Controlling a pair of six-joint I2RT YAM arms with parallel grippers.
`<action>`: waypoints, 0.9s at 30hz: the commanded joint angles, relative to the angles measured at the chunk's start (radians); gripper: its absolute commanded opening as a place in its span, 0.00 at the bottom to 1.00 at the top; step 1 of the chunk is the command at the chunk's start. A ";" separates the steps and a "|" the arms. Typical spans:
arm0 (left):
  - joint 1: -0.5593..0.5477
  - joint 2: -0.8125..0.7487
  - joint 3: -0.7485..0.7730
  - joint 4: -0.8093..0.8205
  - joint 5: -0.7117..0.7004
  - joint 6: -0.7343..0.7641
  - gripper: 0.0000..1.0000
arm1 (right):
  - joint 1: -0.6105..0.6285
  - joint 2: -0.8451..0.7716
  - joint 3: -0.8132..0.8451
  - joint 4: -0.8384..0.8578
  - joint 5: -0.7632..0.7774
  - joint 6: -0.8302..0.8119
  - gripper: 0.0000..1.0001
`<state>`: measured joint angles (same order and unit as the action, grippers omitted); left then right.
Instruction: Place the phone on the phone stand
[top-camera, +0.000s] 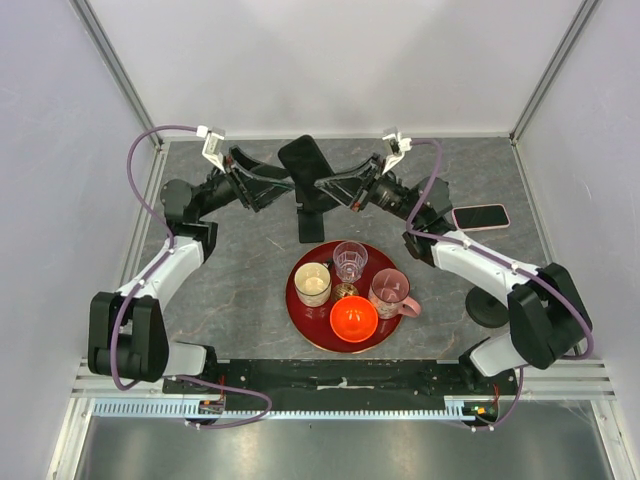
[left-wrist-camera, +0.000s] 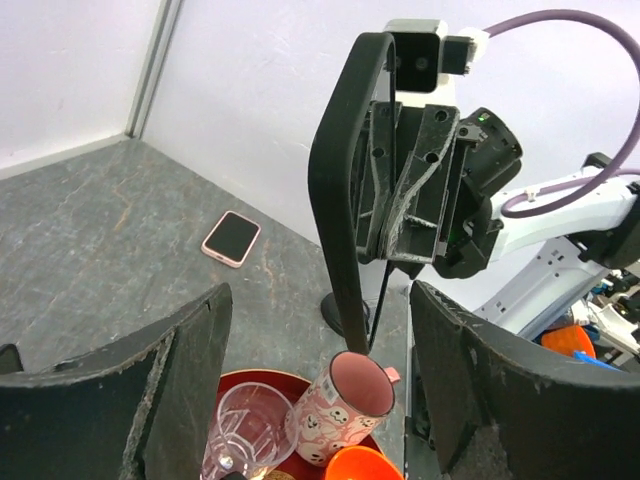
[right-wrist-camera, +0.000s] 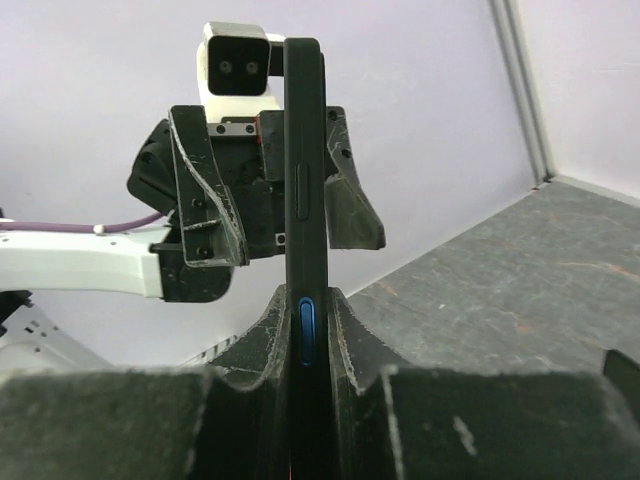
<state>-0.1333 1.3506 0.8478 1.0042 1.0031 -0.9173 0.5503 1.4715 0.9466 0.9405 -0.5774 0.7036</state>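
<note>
The pink phone (top-camera: 480, 216) lies flat, screen up, on the table at the back right, and it also shows in the left wrist view (left-wrist-camera: 232, 238). The phone stand is at the back middle; a round black disc (top-camera: 487, 309) sits at the right, partly under my right arm; the disc also shows in the left wrist view (left-wrist-camera: 343, 309). My right gripper (top-camera: 335, 192) (right-wrist-camera: 305, 330) is shut on the edge of a black upright slab (top-camera: 305, 163) at the back middle. My left gripper (top-camera: 285, 182) (left-wrist-camera: 320, 400) is open and empty, facing the slab (left-wrist-camera: 338, 190) from the left.
A red tray (top-camera: 298, 312) in the middle front holds a cream cup (top-camera: 312, 284), a clear glass (top-camera: 350, 260), a pink mug (top-camera: 390, 292) and an orange bowl (top-camera: 354, 319). A flat black foot (top-camera: 313, 226) lies below the slab. Walls close the back and sides.
</note>
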 joint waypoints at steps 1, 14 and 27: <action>-0.009 -0.010 -0.039 0.283 0.017 -0.123 0.78 | 0.046 0.012 0.017 0.182 0.025 0.046 0.00; -0.011 -0.021 -0.038 0.399 0.045 -0.175 0.12 | 0.132 0.052 0.038 0.199 0.076 0.014 0.00; -0.064 -0.129 0.076 -0.256 0.178 0.302 0.02 | 0.099 -0.045 0.345 -0.937 -0.085 -0.694 0.82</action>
<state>-0.1528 1.2869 0.8295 1.0069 1.1378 -0.8757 0.6643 1.4784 1.2076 0.4080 -0.5922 0.2932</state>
